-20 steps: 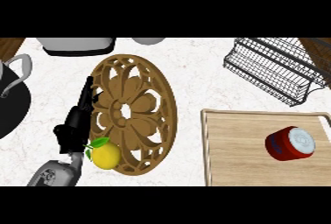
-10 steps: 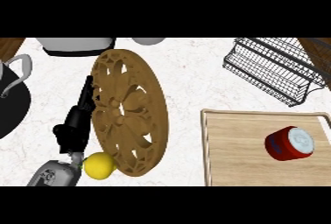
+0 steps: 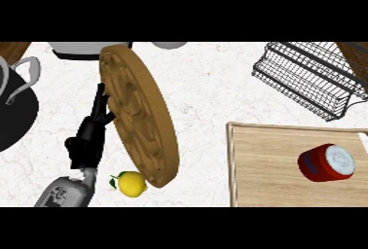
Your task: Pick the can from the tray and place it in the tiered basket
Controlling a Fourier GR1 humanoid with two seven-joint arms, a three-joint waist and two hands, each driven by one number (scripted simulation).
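Note:
A red can with a pale lid stands upright on the wooden tray at the right. The black wire tiered basket stands at the upper right, beyond the tray. My left hand is far from both, at the lower left, open with straight fingers pointing up along the left face of a carved round wooden disc. The disc stands tilted up on its edge. My right hand does not show.
A lemon lies on the counter at the foot of the disc. A black pot with a grey handle fills the left edge. A pale bowl and another dish sit at the top.
The wooden disc has tipped from nearly flat up onto its edge beside my left hand. The lemon has shifted right and lower. The can has not moved.

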